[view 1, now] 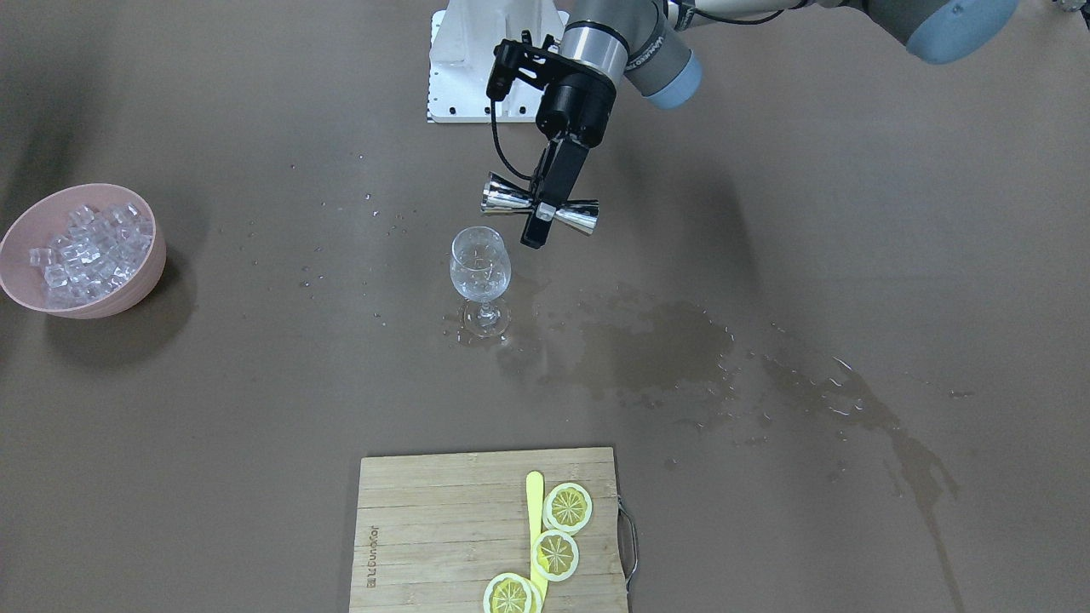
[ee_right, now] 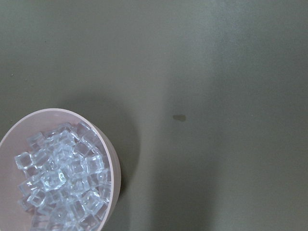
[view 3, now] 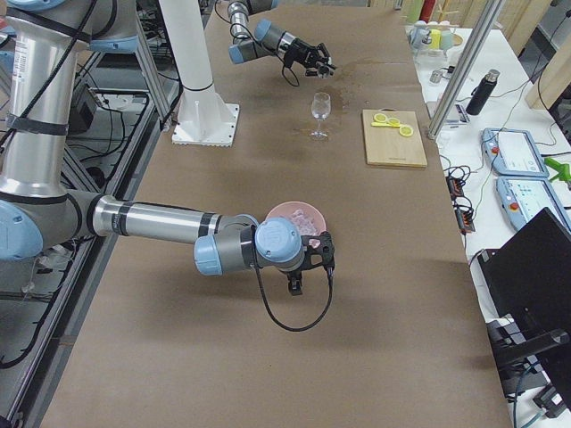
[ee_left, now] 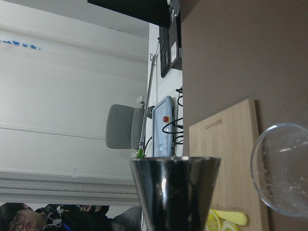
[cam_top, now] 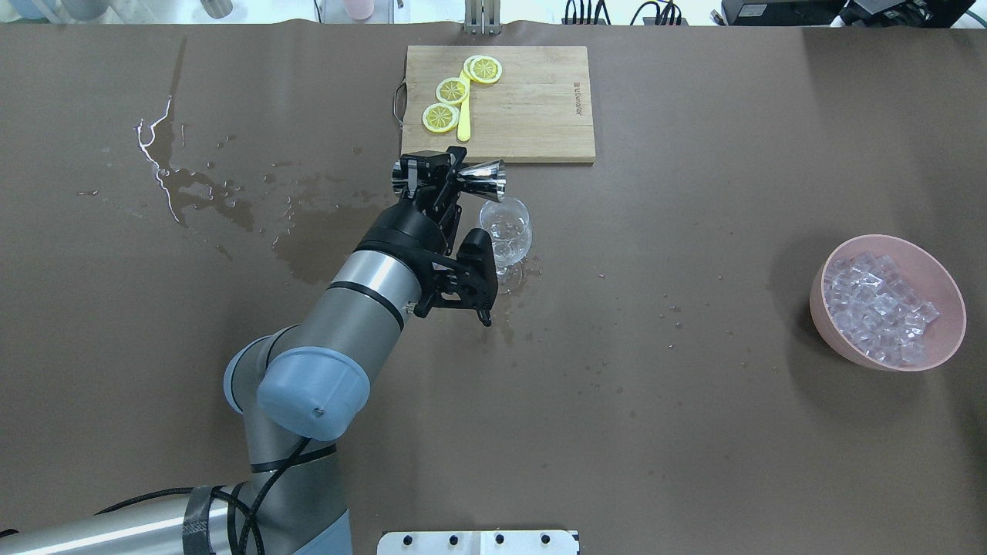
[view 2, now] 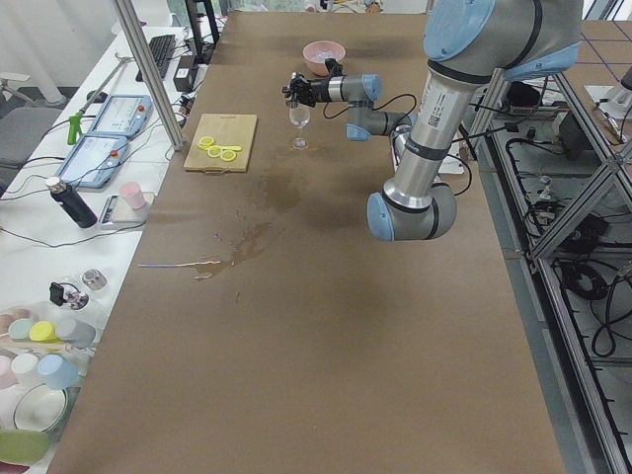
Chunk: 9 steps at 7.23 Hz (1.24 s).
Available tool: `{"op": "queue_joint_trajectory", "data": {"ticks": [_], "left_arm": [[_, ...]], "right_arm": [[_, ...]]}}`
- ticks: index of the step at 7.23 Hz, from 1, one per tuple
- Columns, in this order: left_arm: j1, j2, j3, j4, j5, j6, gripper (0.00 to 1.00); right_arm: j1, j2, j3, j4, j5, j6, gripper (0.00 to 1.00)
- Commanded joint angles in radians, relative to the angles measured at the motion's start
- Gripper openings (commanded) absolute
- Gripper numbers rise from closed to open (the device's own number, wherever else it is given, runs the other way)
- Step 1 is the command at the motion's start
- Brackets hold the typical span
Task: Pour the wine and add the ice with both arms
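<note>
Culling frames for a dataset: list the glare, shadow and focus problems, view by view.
Front-facing: bright mirror highlights on the jigger; the pink bowl throws a soft, wide shadow. Overhead: the spill has a thin trail that glints white. Left wrist: the jigger fills the foreground dark and soft, and the wine glass is blurred. Right wrist: even light, the ice fairly sharp.
</note>
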Motion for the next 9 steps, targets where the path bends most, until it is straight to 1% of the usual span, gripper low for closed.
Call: {"op": "queue_joint_trajectory", "data": {"ticks": [1,2,3,4,5,6,7,8,9], "left_arm": [[-0.035,0.041,-0.001,-0.021,-0.002,-0.563,0.0],[-0.064,0.076,-0.001,-0.024,0.0,-0.759,0.0],[-0.098,0.105,0.0,-0.024,0.001,-0.911,0.0],[-0.124,0.137,0.012,-0.02,0.007,-1.16,0.0],[-0.135,0.197,0.016,-0.018,0.006,-1.312,0.0],[-0.154,0.255,0.022,-0.018,0.004,-1.418,0.0],[-0.186,0.315,0.037,-0.015,0.001,-1.43,0.0],[-0.253,0.322,0.081,-0.011,-0.038,-1.433,0.0],[-0.354,0.316,0.165,-0.009,-0.178,-1.433,0.0]], "right_arm": [[0.001,0.013,0.006,0.003,-0.006,-0.009,1.0],[0.001,0.029,0.002,0.003,-0.012,-0.012,1.0],[0.005,0.029,0.011,0.004,-0.006,-0.012,1.0],[0.008,0.03,0.029,0.004,-0.012,-0.012,1.0],[0.008,0.05,0.029,0.004,-0.024,-0.012,1.0],[0.008,0.067,0.038,0.004,-0.036,-0.011,1.0],[0.008,0.07,0.052,0.004,-0.036,-0.011,1.0],[0.008,0.07,0.069,0.004,-0.036,-0.012,1.0],[0.01,0.062,0.099,0.003,-0.041,-0.006,1.0]]}}
